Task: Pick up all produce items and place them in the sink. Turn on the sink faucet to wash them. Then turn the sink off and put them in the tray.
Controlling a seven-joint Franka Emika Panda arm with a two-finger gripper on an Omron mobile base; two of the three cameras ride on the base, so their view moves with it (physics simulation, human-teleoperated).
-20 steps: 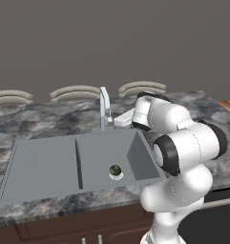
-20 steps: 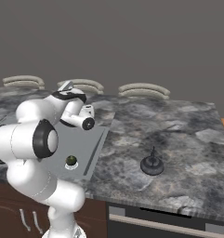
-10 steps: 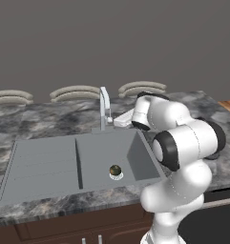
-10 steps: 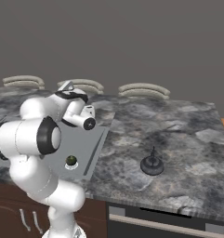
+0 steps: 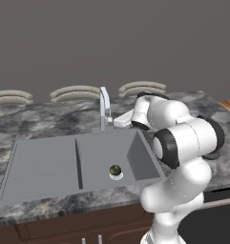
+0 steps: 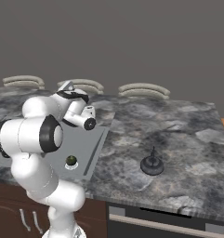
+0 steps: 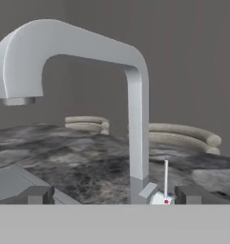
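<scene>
- Hand view looks straight at the sink faucet [image 7: 135,119]: a slim square-section post of matte silver-grey with a bent spout reaching left, and a thin lever [image 7: 165,178] standing at its base beside a small red-marked fitting.
- The gripper [image 7: 114,194] sits low at the faucet's foot with its jaws spread as wide as they go, holding nothing; the two dark blocky tips stand either side of the post base.
- The produce item [image 5: 115,170], small, round, dark green and glossy, rests on the white drain at the front of the sink [image 5: 45,157] basin, so the washing step looks to be next.
- The sink is matte grey and rectangular, with a ribbed drainboard on its left half and a deep basin on the right, set into a mottled grey stone worktop [image 6: 169,135].
- A black kettle [image 6: 152,164] stands on the worktop well to the right of the sink, apart from everything else.
- Risk: the lever is thin and close to the post, so a wide-open approach could strike the post or slide past the lever without turning it.
- Risk: the round produce could roll off the drain once water hits it, making a later grasp in the deep basin awkward.
</scene>
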